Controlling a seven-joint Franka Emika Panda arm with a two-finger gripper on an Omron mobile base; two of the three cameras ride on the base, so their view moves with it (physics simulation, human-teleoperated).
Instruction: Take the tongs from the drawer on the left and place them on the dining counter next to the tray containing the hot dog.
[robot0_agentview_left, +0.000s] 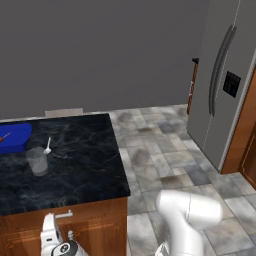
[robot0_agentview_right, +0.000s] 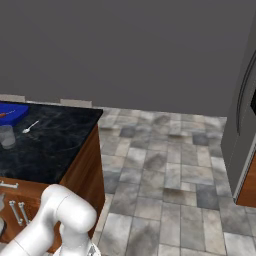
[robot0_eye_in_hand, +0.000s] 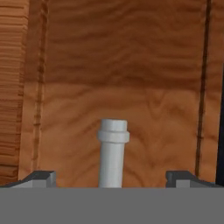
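You cannot see the tongs; judge them inside the closed drawer (robot0_eye_in_hand: 118, 87), under the near edge of the dining counter (robot0_agentview_left: 75, 165). Its silver bar handle (robot0_eye_in_hand: 113, 153) is stiff, smooth and likely slippery, so grip it squarely at mid-length. The gripper (robot0_eye_in_hand: 113, 178) stands spread, fingertips either side of the handle, not yet closed on it. The blue tray (robot0_agentview_left: 15, 137) with the hot dog (robot0_agentview_left: 4, 136) sits at the counter's far left edge.

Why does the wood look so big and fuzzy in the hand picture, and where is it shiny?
Hand view: the camera sits very close to the drawer, so its grain looks soft and the handle huge. Left base view: the dining counter shows pale sheen, and the glass looks see-through.
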